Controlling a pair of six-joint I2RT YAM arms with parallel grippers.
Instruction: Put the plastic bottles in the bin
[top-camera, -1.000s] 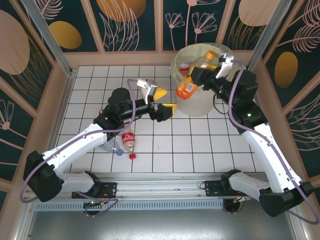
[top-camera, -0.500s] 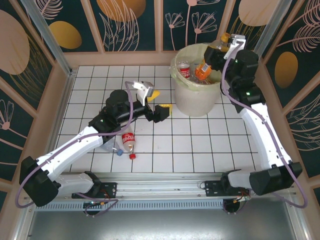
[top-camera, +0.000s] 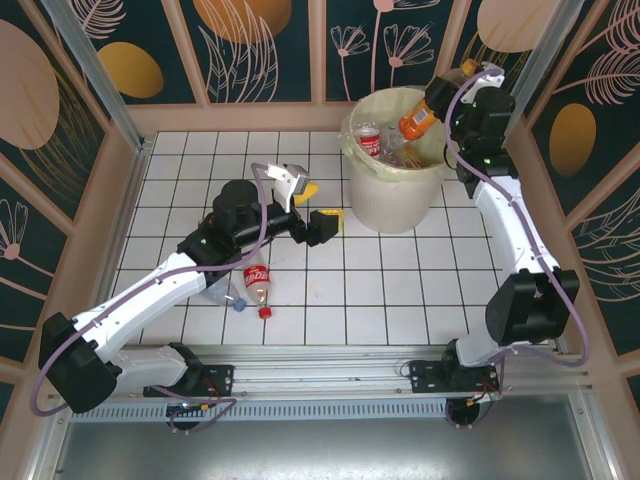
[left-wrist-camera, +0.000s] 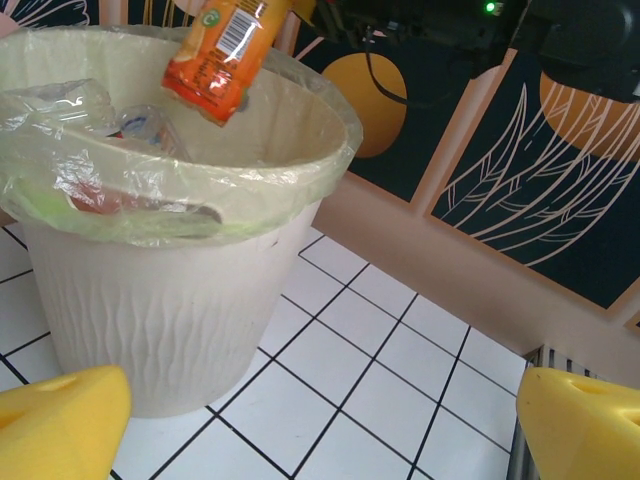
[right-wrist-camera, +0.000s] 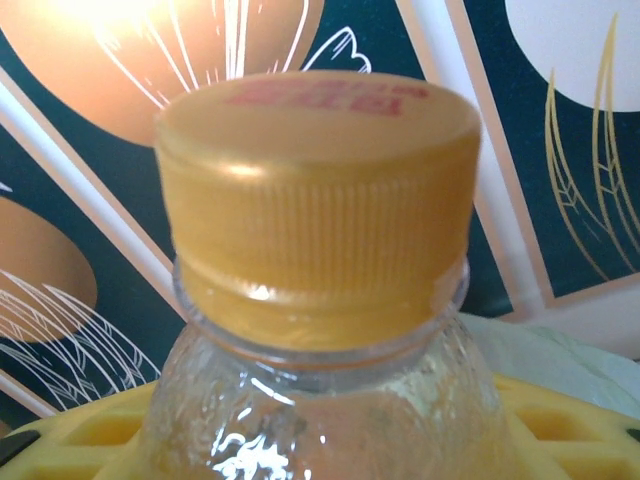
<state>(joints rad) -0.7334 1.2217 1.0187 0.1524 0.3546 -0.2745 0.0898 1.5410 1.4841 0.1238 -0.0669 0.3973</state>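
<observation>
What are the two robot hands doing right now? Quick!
Left gripper: open, holding nothing.
Right gripper: shut on the orange bottle, above the bin.

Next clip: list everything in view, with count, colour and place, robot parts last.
bin: one, pale cream, bag-lined, far right of table.
bottles in the bin: at least two, plus one red can.
orange-labelled bottle: one, yellow cap, held above the bin.
Coca-Cola bottle: one, red label, lying on tiles by left arm.
blue-capped bottle: one, clear, beside it.
table: one, white tiles.
left gripper: open, yellow pads, left of bin.
right gripper: shut on the orange-labelled bottle.
</observation>
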